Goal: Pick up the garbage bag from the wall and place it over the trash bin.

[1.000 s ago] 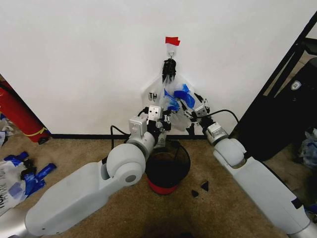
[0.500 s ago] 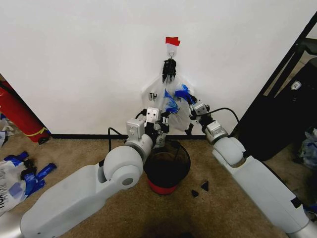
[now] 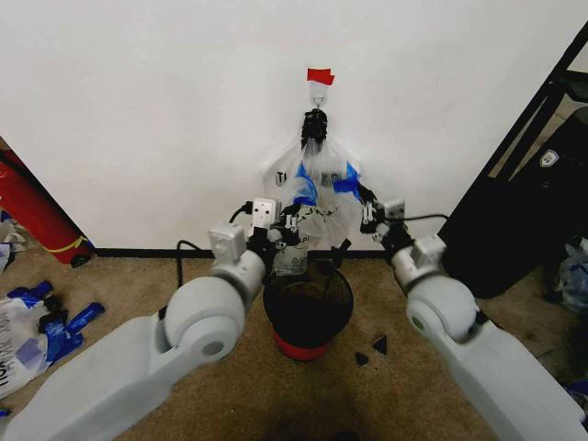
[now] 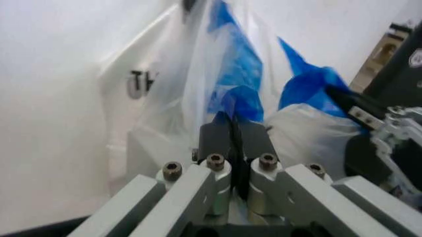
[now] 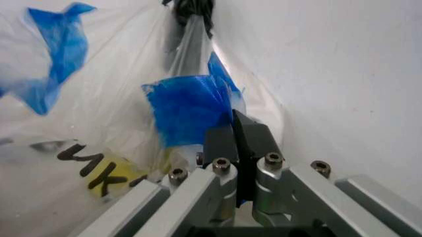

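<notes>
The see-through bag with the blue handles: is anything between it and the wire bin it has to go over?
Nothing visible. The garbage bag hangs from the hook on the wall, straight above the trash bin. The left gripper and right gripper are each shut on a blue handle.

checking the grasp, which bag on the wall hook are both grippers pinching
The see-through garbage bag with blue handles, held by left gripper and right gripper; not the opaque white bag behind.

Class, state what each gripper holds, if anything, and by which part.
Both hold the garbage bag by its blue handles: the left gripper is shut on one, the right gripper on the other.
</notes>
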{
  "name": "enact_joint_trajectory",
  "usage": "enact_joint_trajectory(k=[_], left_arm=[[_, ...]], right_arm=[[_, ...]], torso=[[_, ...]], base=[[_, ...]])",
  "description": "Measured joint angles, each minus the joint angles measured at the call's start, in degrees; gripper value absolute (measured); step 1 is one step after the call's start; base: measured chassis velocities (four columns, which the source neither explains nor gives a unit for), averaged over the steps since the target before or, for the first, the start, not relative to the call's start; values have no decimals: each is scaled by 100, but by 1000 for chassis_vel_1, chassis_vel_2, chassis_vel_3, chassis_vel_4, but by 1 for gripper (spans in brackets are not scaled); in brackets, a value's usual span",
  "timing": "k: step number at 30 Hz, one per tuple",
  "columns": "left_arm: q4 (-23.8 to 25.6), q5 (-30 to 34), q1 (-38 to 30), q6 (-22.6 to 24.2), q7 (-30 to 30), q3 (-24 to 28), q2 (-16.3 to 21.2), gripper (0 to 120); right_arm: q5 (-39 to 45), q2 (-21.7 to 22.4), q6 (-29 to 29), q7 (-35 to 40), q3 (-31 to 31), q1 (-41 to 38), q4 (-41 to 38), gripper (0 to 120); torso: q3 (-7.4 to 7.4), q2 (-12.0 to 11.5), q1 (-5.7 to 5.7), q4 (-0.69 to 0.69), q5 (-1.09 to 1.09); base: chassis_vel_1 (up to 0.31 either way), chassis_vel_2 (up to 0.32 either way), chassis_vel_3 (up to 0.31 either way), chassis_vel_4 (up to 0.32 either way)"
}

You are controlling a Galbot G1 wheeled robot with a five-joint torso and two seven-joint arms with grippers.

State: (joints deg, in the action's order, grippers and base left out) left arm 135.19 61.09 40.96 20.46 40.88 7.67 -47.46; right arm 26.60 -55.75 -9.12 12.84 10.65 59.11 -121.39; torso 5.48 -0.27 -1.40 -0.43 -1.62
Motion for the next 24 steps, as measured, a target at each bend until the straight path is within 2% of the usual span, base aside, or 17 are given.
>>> enact_joint_trajectory(k=[2,3,5,8,10,13,15,24], left_arm=[[326,-147,680,-12,-69,-527,207,0],[444,-198,900,-16,-75,-673,280,0],[513,-221,1022,-18,-76,-745,322,0],[676,-242,1216,-23,-82,-888,381,0],[738,-242,1276,-23,-84,-931,391,0],[811,-242,1388,-23,-87,-991,412,0],[832,-243,1546,-14,-87,-1065,445,0],[832,-304,1907,-16,-137,-1152,510,0]], right_arm=[[0,-119,13,-4,-32,84,-125,0],[-1,-181,19,-8,-50,127,-162,0],[-1,-236,34,-9,-17,246,-240,0],[26,-439,116,-9,264,870,-567,0],[24,-506,139,-17,347,1053,-680,0],[-5,-594,165,-36,462,1338,-860,0],[-69,-654,201,-84,594,1622,-1040,0],[-325,-813,416,-253,1055,2522,-1610,0]], torso=[[0,0,0,4,0],[0,0,0,11,1],[0,0,0,13,0],[0,0,0,-1,0],[-1,0,0,-2,1],[0,0,0,-1,1],[0,0,0,5,-1],[0,0,0,1,0]], base=[[0,0,0,0],[0,0,0,0],[0,0,0,0],[0,0,0,0],[0,0,0,0],[0,0,0,0],[0,0,0,0],[0,0,0,0]])
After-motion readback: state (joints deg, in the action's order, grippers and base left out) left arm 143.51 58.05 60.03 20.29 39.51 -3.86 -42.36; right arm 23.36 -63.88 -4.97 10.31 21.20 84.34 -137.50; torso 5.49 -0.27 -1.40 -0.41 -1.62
